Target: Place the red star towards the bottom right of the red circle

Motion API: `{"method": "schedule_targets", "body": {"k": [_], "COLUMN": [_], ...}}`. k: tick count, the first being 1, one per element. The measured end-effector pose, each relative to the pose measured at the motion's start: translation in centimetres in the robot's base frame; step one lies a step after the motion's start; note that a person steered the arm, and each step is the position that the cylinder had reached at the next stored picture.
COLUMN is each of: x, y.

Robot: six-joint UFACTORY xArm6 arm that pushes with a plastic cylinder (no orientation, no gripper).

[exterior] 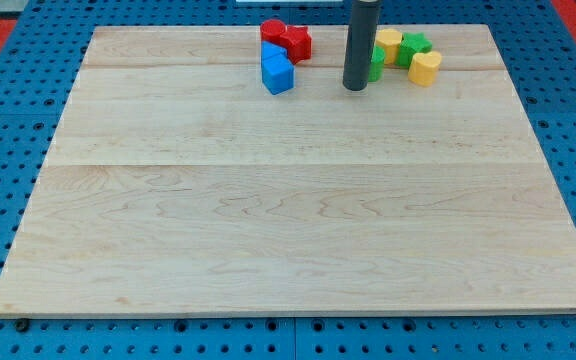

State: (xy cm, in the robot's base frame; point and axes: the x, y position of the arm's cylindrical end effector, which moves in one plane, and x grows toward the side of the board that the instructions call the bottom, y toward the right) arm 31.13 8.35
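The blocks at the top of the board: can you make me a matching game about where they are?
Things:
1. red star
2. blue block
3. yellow block
4. my tip

Places:
A. farthest toward the view's right
B. just below the red blocks
C. between the two groups of blocks
D. right beside the red circle

Pairs: 1-D, 2-B, 3-A, 4-C
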Motion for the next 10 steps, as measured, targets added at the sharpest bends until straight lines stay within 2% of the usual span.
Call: {"method": "schedule_targets", "body": {"k": [4, 6, 7, 9, 10], "x": [-9.8, -10.6, -9.8, -9.9, -9.9], "y": [-0.7, -10.6, -17.8, -27.1, -18.7]}}
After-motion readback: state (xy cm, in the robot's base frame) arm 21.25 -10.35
